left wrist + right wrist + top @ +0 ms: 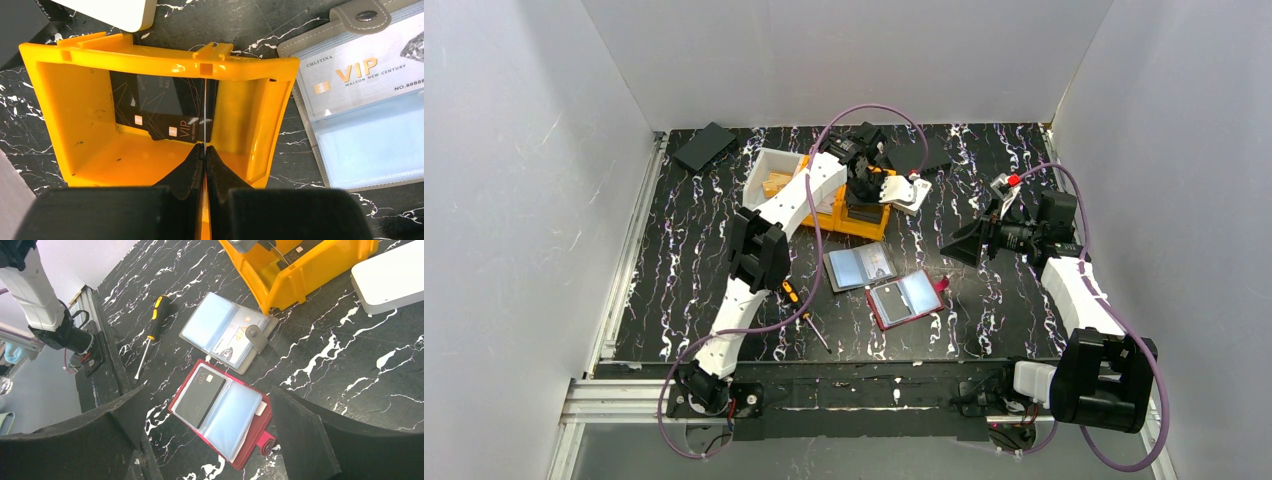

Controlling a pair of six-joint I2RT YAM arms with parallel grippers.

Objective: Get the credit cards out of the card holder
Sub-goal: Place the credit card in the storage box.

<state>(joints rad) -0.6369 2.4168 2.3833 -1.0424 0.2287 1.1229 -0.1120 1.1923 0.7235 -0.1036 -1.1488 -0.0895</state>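
Observation:
My left gripper [205,147] is shut on a thin credit card [205,110], seen edge-on, over the yellow bin [150,55]. Two black VIP cards [160,115] lie in the bin. Beside the bin the grey card holder [350,145] lies open with a silver VIP card [360,75] in a sleeve. The red card holder [240,432] lies open with a black card [200,397] in its left sleeve. My right gripper [207,395] hangs open to the right of the red holder, touching nothing. From above, the left gripper [861,185] is at the bin and the right gripper [969,243] is right of the holders.
A yellow-handled screwdriver [799,300] lies left of the holders. A white tray [769,175] stands left of the bin and a white box [911,190] to its right. Flat black pieces [704,145] lie at the back. White walls enclose the table.

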